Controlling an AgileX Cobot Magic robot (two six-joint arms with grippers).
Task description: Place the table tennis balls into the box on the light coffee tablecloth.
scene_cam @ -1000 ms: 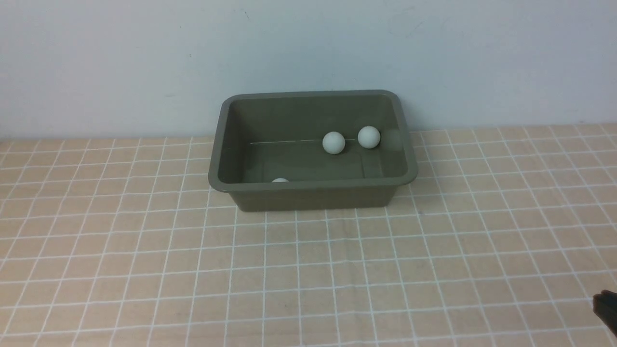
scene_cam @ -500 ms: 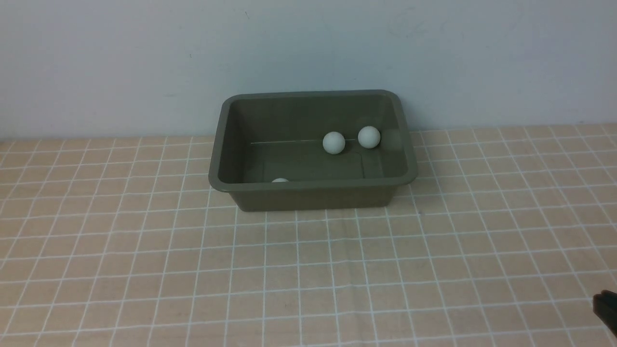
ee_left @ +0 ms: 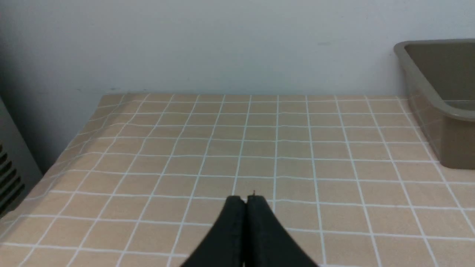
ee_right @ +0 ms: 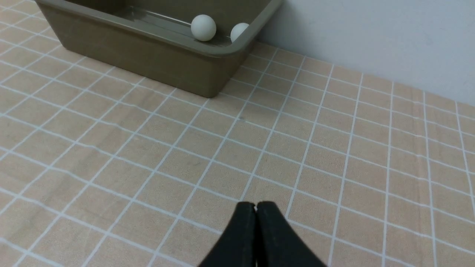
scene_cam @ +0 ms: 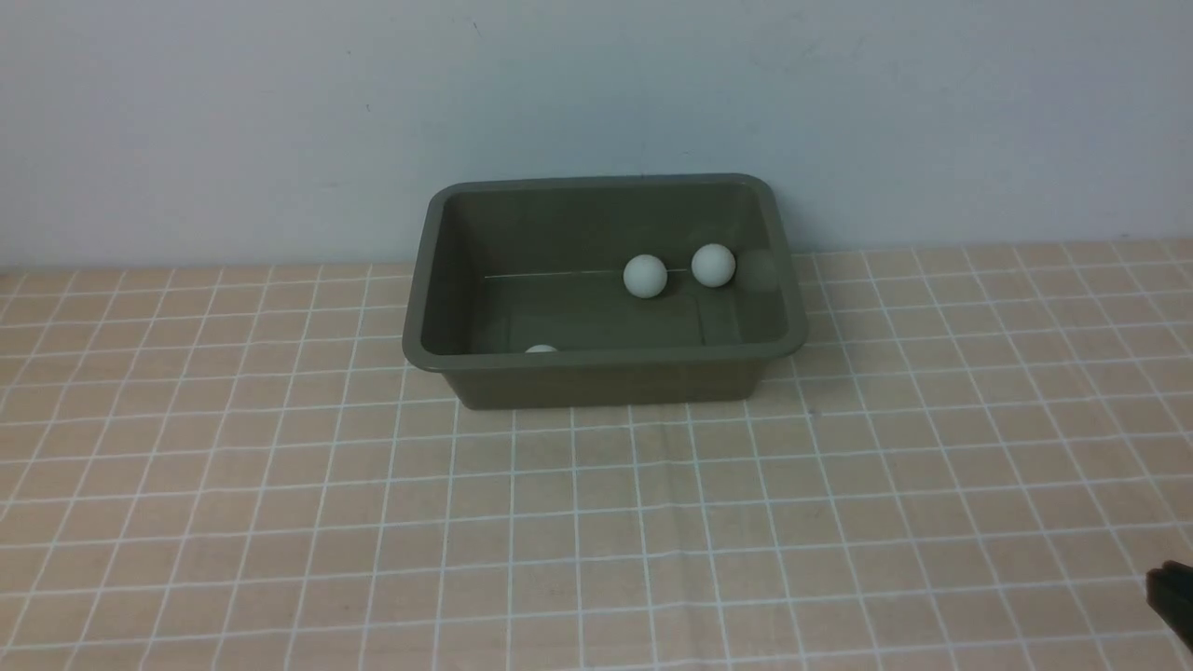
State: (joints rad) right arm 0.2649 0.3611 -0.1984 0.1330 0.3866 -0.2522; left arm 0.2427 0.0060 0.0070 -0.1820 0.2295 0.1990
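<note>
Nothing in the box has shifted over the last second: the balls lie as they lay, and only my left arm has moved. I judge the job finished or nearly so. In the box, at the cloth's far edge by the wall, two balls rest near its far right corner, and a third peeks over the near rim. A fourth I cannot see. My left pincer and right pincer are both closed on nothing, over bare checked tablecloth.
</note>
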